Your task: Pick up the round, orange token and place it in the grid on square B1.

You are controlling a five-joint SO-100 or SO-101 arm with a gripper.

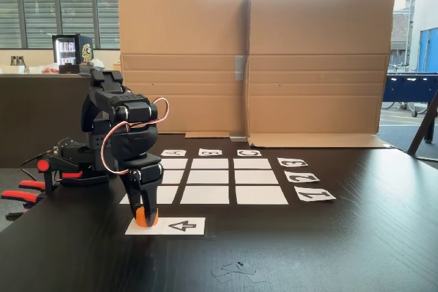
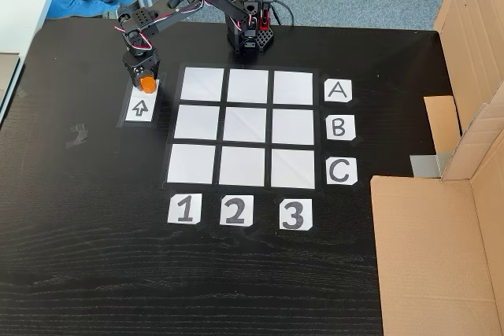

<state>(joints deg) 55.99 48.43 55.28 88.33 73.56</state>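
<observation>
My pincer (image 1: 145, 218) closes around the token (image 1: 145, 216), low left of centre in a fixed view, on the arrow strip (image 1: 179, 226) beside the grid (image 2: 246, 127); B1 (image 2: 196, 122) bare

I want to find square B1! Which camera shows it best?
The fixed view from above: square B1 lies flat and whole, in B's row above the 1 card. In the low fixed view the slant flattens it.
</observation>
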